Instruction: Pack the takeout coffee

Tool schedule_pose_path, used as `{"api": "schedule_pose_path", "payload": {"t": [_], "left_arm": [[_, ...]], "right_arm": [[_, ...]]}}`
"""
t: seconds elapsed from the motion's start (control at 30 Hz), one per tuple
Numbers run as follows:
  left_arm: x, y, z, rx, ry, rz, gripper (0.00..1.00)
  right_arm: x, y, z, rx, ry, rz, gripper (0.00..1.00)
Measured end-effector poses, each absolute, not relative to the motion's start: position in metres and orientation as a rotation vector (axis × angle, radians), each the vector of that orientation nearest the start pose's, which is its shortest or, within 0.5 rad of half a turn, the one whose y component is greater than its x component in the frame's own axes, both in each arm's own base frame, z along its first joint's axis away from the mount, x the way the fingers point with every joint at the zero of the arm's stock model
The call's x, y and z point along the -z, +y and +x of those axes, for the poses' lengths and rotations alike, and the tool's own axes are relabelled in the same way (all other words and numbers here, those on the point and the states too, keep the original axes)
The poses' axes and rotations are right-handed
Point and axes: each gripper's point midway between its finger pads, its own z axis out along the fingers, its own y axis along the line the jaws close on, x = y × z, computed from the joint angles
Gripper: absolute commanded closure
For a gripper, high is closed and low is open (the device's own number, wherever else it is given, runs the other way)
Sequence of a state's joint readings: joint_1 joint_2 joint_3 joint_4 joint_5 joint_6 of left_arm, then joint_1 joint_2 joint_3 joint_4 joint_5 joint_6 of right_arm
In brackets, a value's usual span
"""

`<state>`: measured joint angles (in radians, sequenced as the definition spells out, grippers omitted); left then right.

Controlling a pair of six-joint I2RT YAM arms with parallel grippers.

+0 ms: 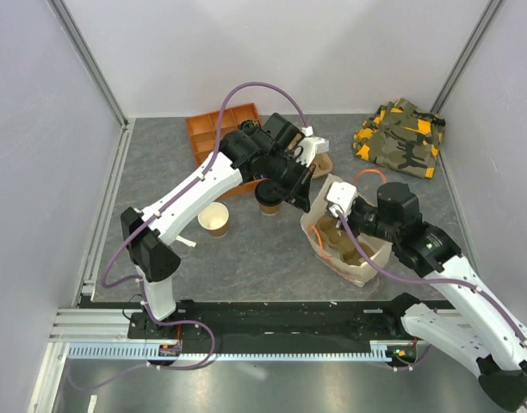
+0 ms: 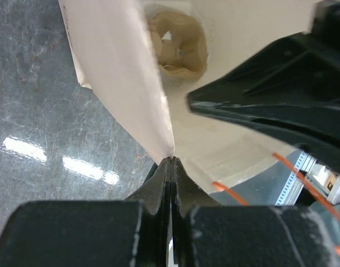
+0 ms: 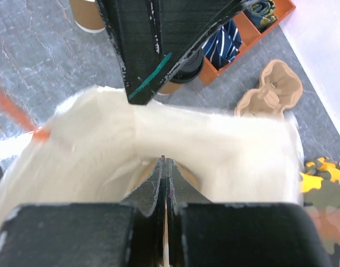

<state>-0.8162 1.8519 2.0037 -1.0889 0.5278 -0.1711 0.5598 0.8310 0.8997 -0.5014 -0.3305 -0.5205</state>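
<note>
The takeout coffee [image 1: 268, 200], a tan cup with a black lid, stands on the table just left of the white paper bag [image 1: 354, 258], partly under my left arm. It also shows in the right wrist view [image 3: 171, 88] behind the left fingers. My left gripper [image 1: 303, 203] is shut on the bag's left rim [image 2: 131, 83]. My right gripper [image 1: 336, 209] is shut over the bag's opening. The bag is open. A brown pulp carrier [image 2: 178, 44] lies inside the bag.
A lidless tan cup [image 1: 214, 219] stands left of the coffee. An orange divided tray [image 1: 213, 131] sits at the back, a second pulp carrier [image 3: 273, 92] beside it, and a camouflage cloth [image 1: 401, 138] lies at the back right.
</note>
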Motion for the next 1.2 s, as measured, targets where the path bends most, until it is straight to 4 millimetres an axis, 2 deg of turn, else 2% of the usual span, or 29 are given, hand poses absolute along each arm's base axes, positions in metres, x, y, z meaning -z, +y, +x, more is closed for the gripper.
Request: {"api": "schedule_pose_path", "payload": {"t": [0.1,0.23,0.5,0.73,0.9,1.0,1.07,1.2], "left_arm": [[-0.25,-0.373,0.217,1.029,2.43,1.086,0.98],[-0.244,-0.371,0.206,1.013,2.409,1.142,0.98],[-0.258,-0.378,0.199,0.971,2.28,1.21,0.98],[-0.263,-0.381,0.199,0.964,2.253,1.209,0.98],[-0.271,-0.382,0.199,0.976,2.248,1.188,0.98],[-0.278,-0.383,0.198,0.987,2.25,1.167,0.98],[-0.284,-0.383,0.199,0.995,2.244,1.155,0.98],[-0.288,-0.383,0.201,1.003,2.243,1.135,0.98]], "right_arm": [[-0.25,0.179,0.218,-0.344,1.587,-1.203,1.0],[-0.241,0.173,0.211,-0.336,1.601,-1.219,1.0],[-0.223,0.168,0.2,-0.334,1.621,-1.297,1.0],[-0.212,0.17,0.197,-0.355,1.638,-1.35,1.0],[-0.19,0.17,0.199,-0.382,1.72,-1.399,1.0],[-0.175,0.164,0.191,-0.405,1.801,-1.464,1.0],[-0.175,0.16,0.185,-0.421,1.833,-1.519,1.0],[-0.191,0.157,0.173,-0.46,1.806,-1.643,1.0]]}}
